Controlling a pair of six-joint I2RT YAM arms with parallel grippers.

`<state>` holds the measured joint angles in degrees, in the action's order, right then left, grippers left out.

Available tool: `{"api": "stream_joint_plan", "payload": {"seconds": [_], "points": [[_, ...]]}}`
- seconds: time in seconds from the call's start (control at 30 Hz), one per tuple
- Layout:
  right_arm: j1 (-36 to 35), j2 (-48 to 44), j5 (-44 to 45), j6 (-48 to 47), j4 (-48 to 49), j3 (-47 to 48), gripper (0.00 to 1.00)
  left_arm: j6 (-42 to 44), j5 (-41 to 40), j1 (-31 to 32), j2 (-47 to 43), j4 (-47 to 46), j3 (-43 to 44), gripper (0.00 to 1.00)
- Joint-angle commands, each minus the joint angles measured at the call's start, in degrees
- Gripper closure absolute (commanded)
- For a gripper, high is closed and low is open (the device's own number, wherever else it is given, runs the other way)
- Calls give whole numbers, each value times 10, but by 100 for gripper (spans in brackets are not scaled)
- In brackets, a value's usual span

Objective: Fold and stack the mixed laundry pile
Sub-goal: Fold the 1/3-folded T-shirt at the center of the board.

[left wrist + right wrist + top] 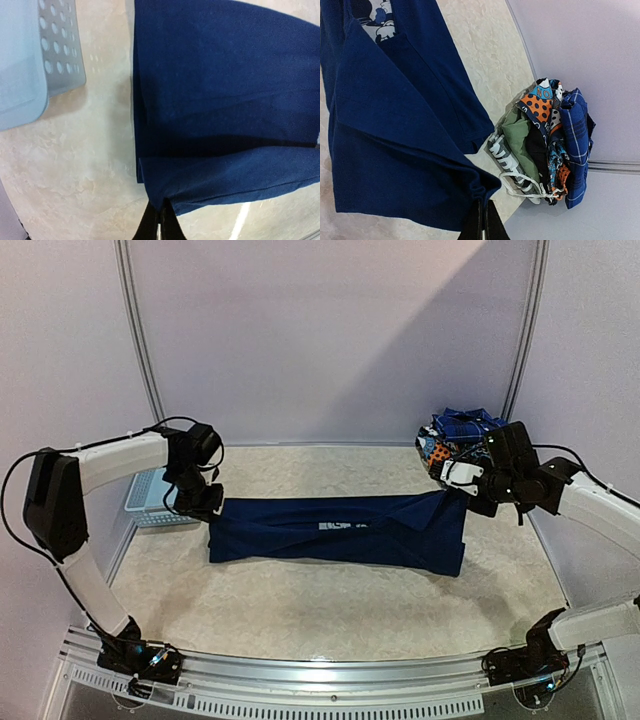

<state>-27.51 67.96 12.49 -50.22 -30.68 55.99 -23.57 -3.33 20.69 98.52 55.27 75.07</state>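
Centrally, a navy fabric T-shirt (340, 530) with a pale chest print lies folded into a long band across the mottled beige table (330, 610), running left to right. The left gripper (205, 502) is clenched on a corner of its left end, and the right gripper (455, 485) pinches a corner of its right end. At the far right sits a pile of assorted folded garments (455, 435), with a blue plaid shirt (576, 145) uppermost. A light-blue perforated plastic basket (150, 500) stands at the left edge.

There's the navy T-shirt (340, 530), folded into a long band across the middle of the desk (330, 610), pale print peeking out at its centre (mostly tucked under a fold). Far right corner: the other clothes (450, 445) heaped, blue plaid shirt (468, 422) on top.
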Motion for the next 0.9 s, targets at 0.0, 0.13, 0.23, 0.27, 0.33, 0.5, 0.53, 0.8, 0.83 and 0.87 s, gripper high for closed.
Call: {"api": "stream_joint_plan", "payload": {"seconds": [0.0, 0.13, 0.23, 0.27, 0.33, 0.5, 0.53, 0.8, 0.83, 0.87], "points": [[22, 31, -29, -1, 50, 12, 100, 11, -4, -6, 30, -43, 37, 100], [34, 63, -34, -17, 79, 14, 100, 31, -23, -6, 57, -55, 75, 100], [39, 86, -36, -34, 92, 22, 100, 44, -27, -6, 71, -50, 101, 100], [39, 93, -37, -38, 95, 25, 100, 47, -30, -6, 77, -45, 109, 100], [43, 104, -40, -45, 101, 33, 100, 53, -37, -6, 86, -35, 124, 100], [52, 130, -47, -51, 108, 54, 100, 58, -52, -9, 98, -23, 140, 100], [54, 136, -48, -53, 110, 56, 100, 58, -57, -11, 102, -19, 145, 100], [58, 168, -49, -65, 123, 79, 100, 67, -68, -25, 116, -1, 161, 100], [59, 172, -48, -66, 123, 82, 100, 68, -66, -27, 118, 1, 162, 100], [59, 178, -47, -68, 126, 86, 100, 67, -65, -27, 119, 3, 162, 100]]}}
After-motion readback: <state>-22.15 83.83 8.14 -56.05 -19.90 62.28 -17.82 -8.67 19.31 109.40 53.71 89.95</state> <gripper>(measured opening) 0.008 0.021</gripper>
